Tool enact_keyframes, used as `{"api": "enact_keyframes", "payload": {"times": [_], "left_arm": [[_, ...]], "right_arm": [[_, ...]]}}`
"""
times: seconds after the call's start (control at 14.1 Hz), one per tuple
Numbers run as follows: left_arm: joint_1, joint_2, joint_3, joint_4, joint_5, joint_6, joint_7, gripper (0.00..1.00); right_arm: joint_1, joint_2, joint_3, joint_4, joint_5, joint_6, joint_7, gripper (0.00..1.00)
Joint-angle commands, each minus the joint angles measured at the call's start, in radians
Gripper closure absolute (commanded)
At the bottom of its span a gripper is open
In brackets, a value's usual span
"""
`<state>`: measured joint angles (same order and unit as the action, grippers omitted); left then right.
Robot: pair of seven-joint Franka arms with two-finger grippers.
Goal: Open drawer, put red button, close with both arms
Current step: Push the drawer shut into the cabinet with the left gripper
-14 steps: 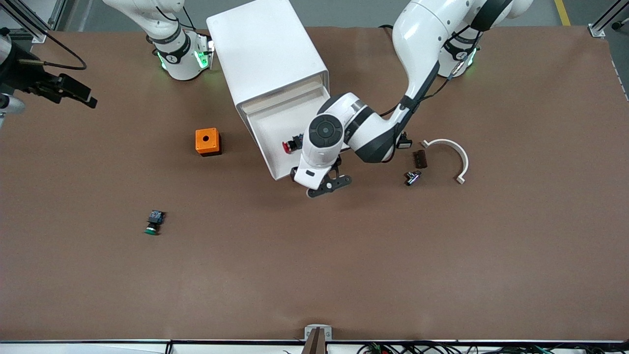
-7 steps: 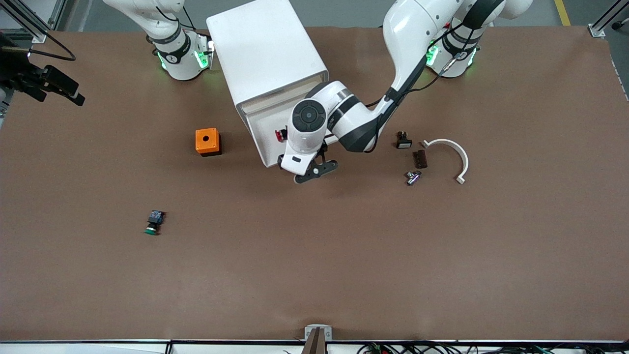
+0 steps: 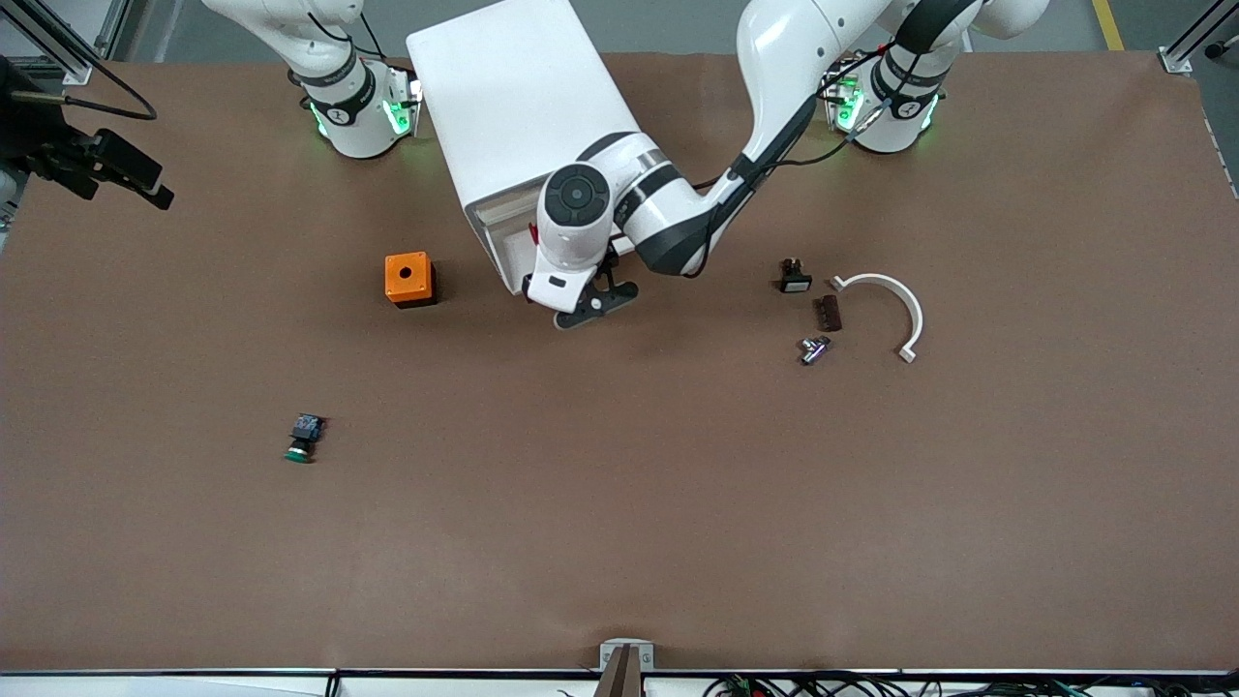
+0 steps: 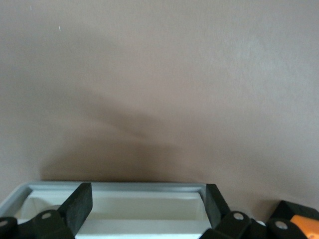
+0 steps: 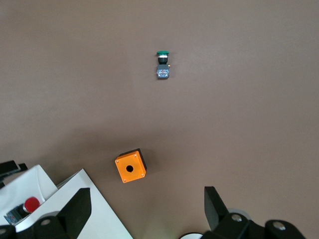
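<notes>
Two arms at the brown table, only one busy. Left gripper (image 3: 587, 308) sits low at the front edge of the white plastic drawer (image 3: 505, 254), which sticks partway out of the white box-shaped cabinet (image 3: 518, 102). Black fingers (image 4: 79, 205) spread wide, nothing between them; left wrist view shows them straddling the drawer's front lip.

Small red-capped push-button w/ black body (image 5: 25, 206) lies inside the drawer, just beside the left gripper but apart from it; front view shows only a red sliver (image 3: 532, 232) by the left wrist.

Right gripper (image 5: 144, 211) waits, raised, over the right arm's end of the table, fingers apart, empty.

Orange box w/ a hole (image 3: 408, 279) beside the drawer; green-capped button (image 3: 303, 439) nearer the front camera.
</notes>
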<state>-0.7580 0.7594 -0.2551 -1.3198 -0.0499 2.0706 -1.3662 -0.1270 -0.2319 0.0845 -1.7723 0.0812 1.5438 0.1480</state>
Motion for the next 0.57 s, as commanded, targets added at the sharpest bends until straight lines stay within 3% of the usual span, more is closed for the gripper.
{"api": "enact_keyframes", "payload": {"times": [0.0,0.5], "left_arm": [[-0.03,-0.018,-0.004,-0.016,0.015,0.009,-0.059,0.0],[-0.087,-0.014,-0.012,-0.019,0.013,0.014,-0.102,0.0]], "right_arm": [[0.006,0.011,0.001,0.036,-0.017,-0.008,0.021,0.0],[-0.003,0.052,-0.002,0.09,-0.015,-0.01,0.022,0.0]]}}
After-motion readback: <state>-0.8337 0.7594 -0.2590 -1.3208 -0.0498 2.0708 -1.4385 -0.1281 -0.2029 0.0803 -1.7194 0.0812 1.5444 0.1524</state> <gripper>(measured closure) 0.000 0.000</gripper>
